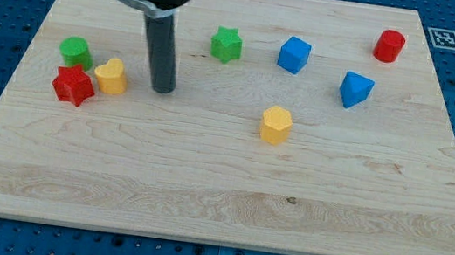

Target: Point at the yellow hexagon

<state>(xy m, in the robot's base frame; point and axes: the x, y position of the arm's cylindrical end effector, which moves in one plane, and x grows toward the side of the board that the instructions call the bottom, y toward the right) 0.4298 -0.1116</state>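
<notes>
My tip (162, 89) bare rod, no jaws, nothing held; yellow hexagon (275, 124) lies well right, slightly below; path clear.

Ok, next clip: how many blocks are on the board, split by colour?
Green: 2, a cylinder and a star
Red: 2, a star and a cylinder
Yellow: 2, a heart-like block and the hexagon
Blue: 2, a cube and a wedge-like block
Total: 8 blocks
</notes>
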